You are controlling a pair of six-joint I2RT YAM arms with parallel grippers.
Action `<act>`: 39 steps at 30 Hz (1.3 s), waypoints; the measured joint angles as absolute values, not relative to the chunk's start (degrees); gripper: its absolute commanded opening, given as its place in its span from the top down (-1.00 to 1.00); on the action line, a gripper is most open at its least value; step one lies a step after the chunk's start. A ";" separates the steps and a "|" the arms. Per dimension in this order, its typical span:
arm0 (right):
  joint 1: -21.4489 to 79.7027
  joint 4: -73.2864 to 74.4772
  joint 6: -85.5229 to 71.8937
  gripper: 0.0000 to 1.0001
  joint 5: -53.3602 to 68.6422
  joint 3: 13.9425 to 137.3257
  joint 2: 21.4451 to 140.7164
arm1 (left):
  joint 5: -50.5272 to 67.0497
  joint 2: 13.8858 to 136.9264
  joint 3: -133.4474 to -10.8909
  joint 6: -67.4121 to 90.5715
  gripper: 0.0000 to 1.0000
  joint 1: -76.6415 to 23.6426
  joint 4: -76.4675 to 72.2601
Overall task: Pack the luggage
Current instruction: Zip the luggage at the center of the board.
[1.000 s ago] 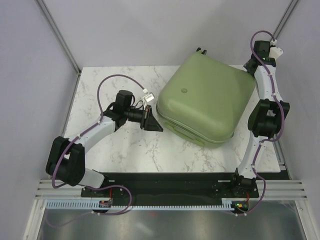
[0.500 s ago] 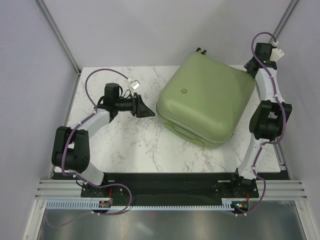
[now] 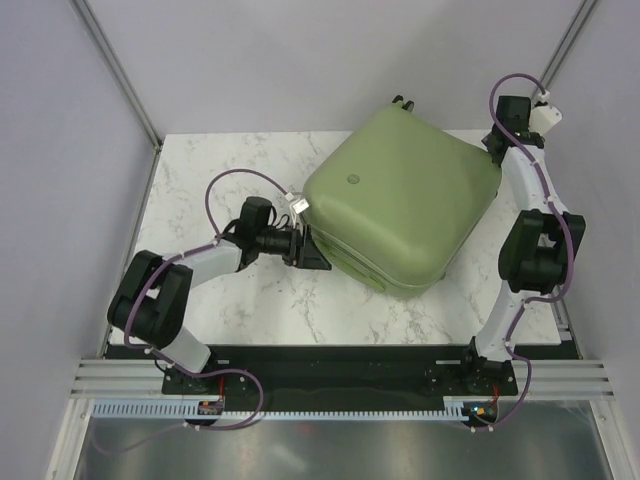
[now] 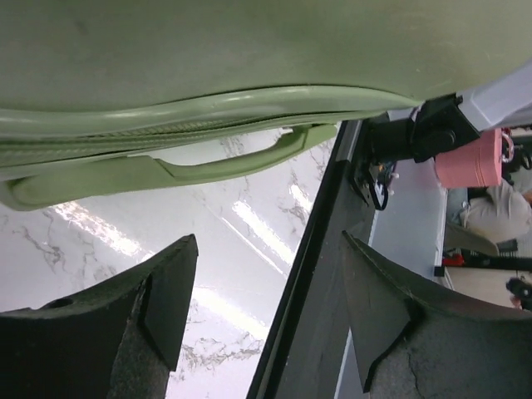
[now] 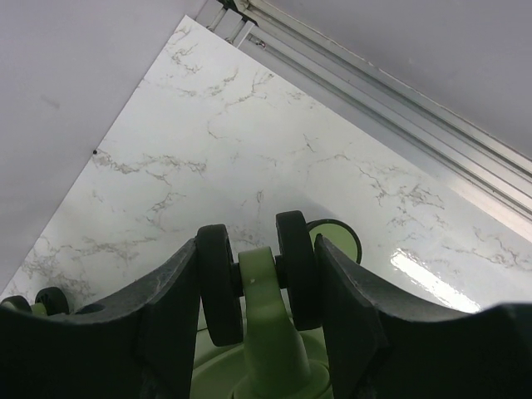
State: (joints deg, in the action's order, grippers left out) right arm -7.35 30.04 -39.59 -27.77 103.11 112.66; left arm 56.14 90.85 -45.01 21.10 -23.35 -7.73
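Note:
The luggage [image 3: 400,210], a pale sage-green hard-shell suitcase, lies closed on the marble table [image 3: 220,170], right of centre. My left gripper [image 3: 312,257] is low at its near-left edge, open and holding nothing. In the left wrist view the shell [image 4: 249,50] fills the top, its side handle [image 4: 224,162] just ahead of the spread fingers [image 4: 166,291]. My right gripper [image 3: 497,140] is at the suitcase's far right corner. In the right wrist view this gripper [image 5: 256,262] is shut on a black twin caster wheel [image 5: 218,283].
A black base rail [image 3: 340,360] runs along the table's near edge. Grey walls close in the left, back and right. A metal frame rail [image 5: 374,91] borders the table. Two more casters [image 5: 337,237] [image 5: 50,299] show. A pink object [image 4: 474,158] sits beyond the table.
My left gripper opened, swung away to the left, then came back low against the suitcase's near-left edge. The suitcase turned and shifted slightly left, with the right gripper still on the wheel.

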 measured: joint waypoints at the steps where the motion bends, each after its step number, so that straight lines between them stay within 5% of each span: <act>1: -7.22 29.61 -39.83 1.00 -28.16 102.32 112.16 | 54.83 90.56 -44.16 22.26 -0.52 -24.10 -8.95; 22: -6.22 22.33 -47.33 0.91 -27.68 86.21 100.84 | 26.92 88.82 -42.96 40.71 -0.46 -26.79 -11.88; 26: -6.13 22.26 -47.16 0.38 -27.31 85.84 100.49 | 25.15 88.12 -42.70 42.39 -0.34 -27.38 -11.35; 29: -6.13 22.24 -45.34 -0.37 -26.81 85.95 100.44 | 25.50 88.86 -42.57 43.92 -0.17 -27.40 -12.05; 34: -4.73 23.92 -40.42 -0.86 -23.40 86.30 98.74 | 26.85 90.83 -42.59 46.04 0.12 -27.22 -13.93; 39: -5.13 25.36 -35.27 -0.96 -18.55 86.50 95.64 | 28.38 93.32 -43.68 47.33 0.51 -27.24 -16.10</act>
